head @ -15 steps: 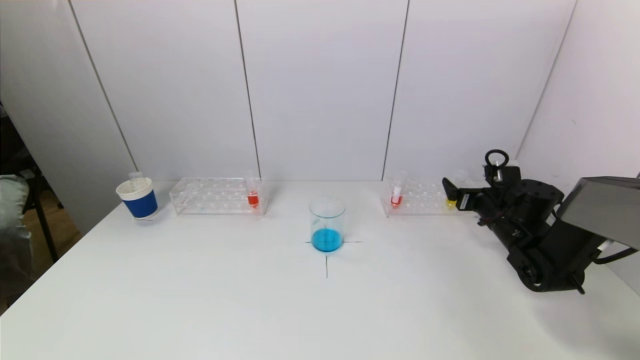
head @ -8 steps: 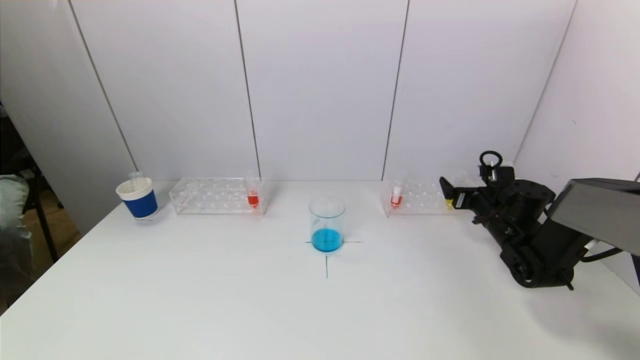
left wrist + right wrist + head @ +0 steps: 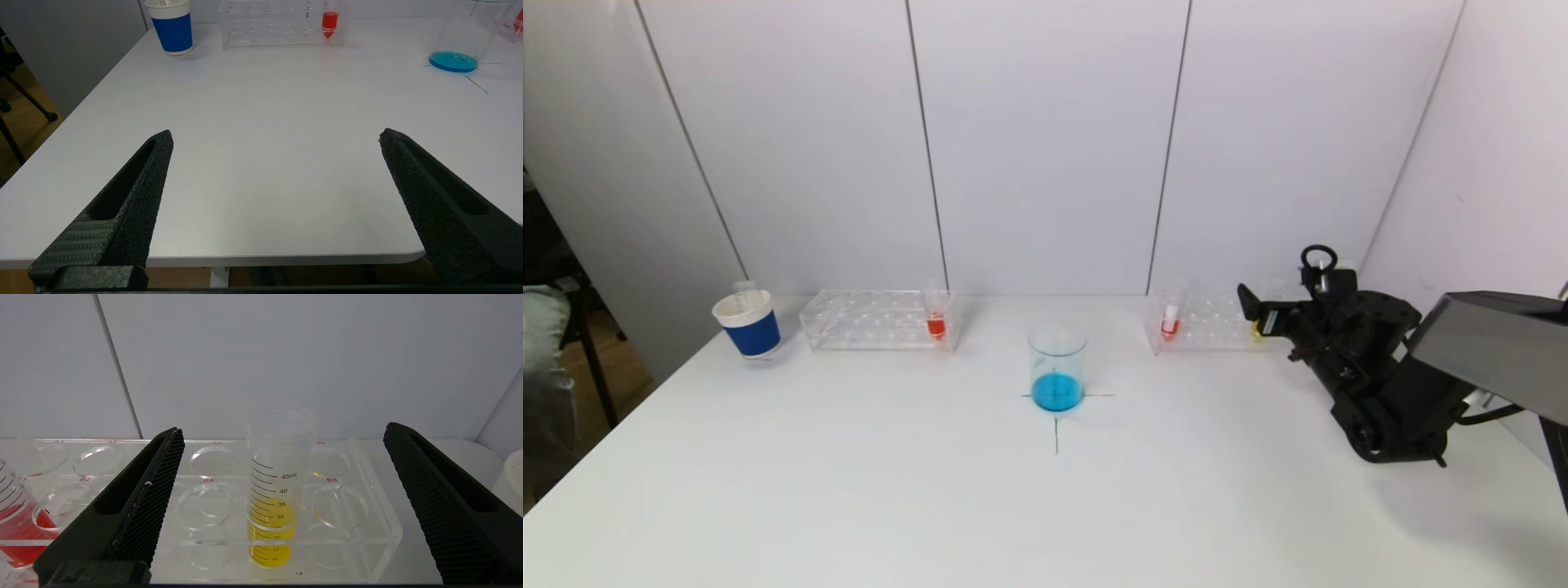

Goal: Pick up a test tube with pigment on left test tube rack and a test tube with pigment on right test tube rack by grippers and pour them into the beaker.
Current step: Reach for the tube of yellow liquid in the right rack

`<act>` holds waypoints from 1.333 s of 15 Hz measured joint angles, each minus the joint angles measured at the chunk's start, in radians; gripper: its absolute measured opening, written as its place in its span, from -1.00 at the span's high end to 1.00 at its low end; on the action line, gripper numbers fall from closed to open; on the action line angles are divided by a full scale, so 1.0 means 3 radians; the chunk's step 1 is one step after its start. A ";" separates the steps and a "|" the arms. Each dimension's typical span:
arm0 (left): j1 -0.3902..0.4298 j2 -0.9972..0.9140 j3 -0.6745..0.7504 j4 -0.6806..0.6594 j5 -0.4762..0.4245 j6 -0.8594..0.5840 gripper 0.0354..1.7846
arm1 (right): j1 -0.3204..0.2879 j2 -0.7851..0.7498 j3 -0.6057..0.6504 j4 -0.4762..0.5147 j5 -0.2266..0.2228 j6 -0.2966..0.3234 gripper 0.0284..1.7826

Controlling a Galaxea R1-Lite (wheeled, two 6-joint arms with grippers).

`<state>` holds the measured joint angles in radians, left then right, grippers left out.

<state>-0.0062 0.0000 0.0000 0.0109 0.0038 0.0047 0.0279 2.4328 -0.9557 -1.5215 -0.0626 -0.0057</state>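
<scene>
White panelled walls back a white table [image 3: 849,490] with the blue-bottomed beaker [image 3: 1057,366] at centre. At the right rack [image 3: 1205,322], the right gripper [image 3: 282,506], fingers wide apart, frames the yellow tube [image 3: 273,490]. I judge that the approach is nearly done and that closing on the tube comes next. The left gripper [image 3: 273,163] waits open at the near edge.

Blue liquid in the clear beaker [image 3: 1057,366], red in the left tube [image 3: 936,324], yellow in the right tube [image 3: 273,506], blue-and-white cup [image 3: 749,324], black gripper fingers [image 3: 139,514].
</scene>
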 joint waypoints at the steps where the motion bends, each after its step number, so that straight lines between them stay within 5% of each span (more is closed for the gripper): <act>1: 0.0001 0.0000 0.0000 0.0000 0.0000 -0.0001 -0.98 | 0.0001 0.0014 -0.0028 0.0001 -0.0001 0.0000 -0.99; 20: 0.0000 0.0000 0.0000 -0.0001 -0.0001 0.0000 -0.98 | -0.0002 0.0173 -0.0191 0.0003 0.0000 -0.0019 -0.99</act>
<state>-0.0062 0.0000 0.0000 0.0104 0.0036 0.0047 0.0272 2.4847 -1.0132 -1.5206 -0.0626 -0.0115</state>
